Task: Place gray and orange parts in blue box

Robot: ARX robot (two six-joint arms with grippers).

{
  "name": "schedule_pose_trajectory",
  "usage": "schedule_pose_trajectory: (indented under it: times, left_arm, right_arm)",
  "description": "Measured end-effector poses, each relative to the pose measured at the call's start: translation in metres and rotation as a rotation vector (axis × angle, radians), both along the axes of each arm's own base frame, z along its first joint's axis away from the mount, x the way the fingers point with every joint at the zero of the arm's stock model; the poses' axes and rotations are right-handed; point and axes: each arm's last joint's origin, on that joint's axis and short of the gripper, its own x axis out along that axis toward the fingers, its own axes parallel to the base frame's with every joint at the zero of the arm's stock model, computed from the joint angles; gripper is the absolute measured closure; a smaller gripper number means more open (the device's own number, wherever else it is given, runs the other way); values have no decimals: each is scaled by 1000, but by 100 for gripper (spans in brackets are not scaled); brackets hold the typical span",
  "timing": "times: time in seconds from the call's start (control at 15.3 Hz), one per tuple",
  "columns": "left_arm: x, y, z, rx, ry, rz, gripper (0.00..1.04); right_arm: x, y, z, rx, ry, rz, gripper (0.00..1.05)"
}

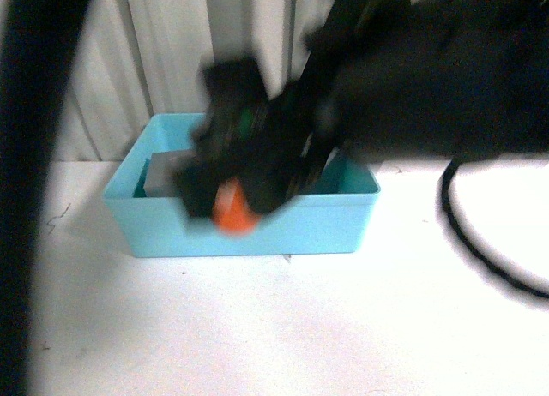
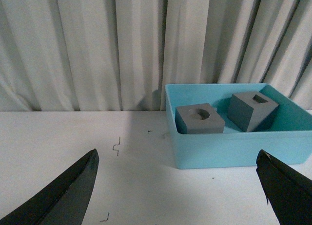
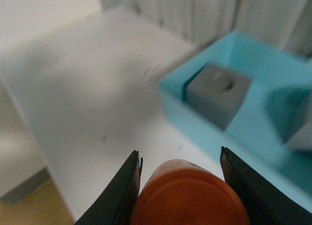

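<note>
The blue box [image 1: 334, 229] stands at the back of the white table, against the curtain. Two gray cubes lie inside it: one with a round recess [image 2: 200, 120] and one with a square hole [image 2: 252, 110]. The round-recess cube also shows in the right wrist view [image 3: 218, 94]. My right gripper [image 1: 236, 212], blurred, is shut on the orange cylinder [image 1: 233, 214] and holds it in front of the box's front wall. In the right wrist view the orange cylinder [image 3: 190, 196] sits between the black fingers [image 3: 124, 193]. My left gripper [image 2: 178, 183] is open and empty, high over the table in front of the box [image 2: 229, 152].
A black cable [image 1: 480, 242] curls over the table to the right of the box. A dark arm [image 1: 26, 182] fills the left edge of the front view. A pale curtain [image 2: 97, 49] hangs behind the table. Small dark marks [image 2: 116, 146] dot the table left of the box.
</note>
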Motion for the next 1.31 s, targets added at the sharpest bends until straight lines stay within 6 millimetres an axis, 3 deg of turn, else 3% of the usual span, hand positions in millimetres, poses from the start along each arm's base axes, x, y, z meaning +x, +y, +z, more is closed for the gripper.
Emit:
schedule_pose_trajectory:
  times: [0.13,0.2,0.26,0.39,0.72,0.98,1.31]
  left_arm:
    - [0,0,0,0,0,0,7]
    - [0,0,0,0,0,0,7]
    - [0,0,0,0,0,0,7]
    - [0,0,0,0,0,0,7]
    - [0,0,0,0,0,0,7]
    - [0,0,0,0,0,0,7]
    - [0,0,0,0,0,0,7]
  right_arm:
    - [30,-33,64,89,-188,-181,58]
    - [47,-40,76,92,-205,-241,58]
    - [71,-37,71,88,-148,-288,58]
    - [104,-15,45,66,-38,-308,58]
    - [133,26,1,26,76,-398,58]
    - [153,44,-54,-40,193,-486,58]
    - [184,61,-87,-49,257,-549,58]
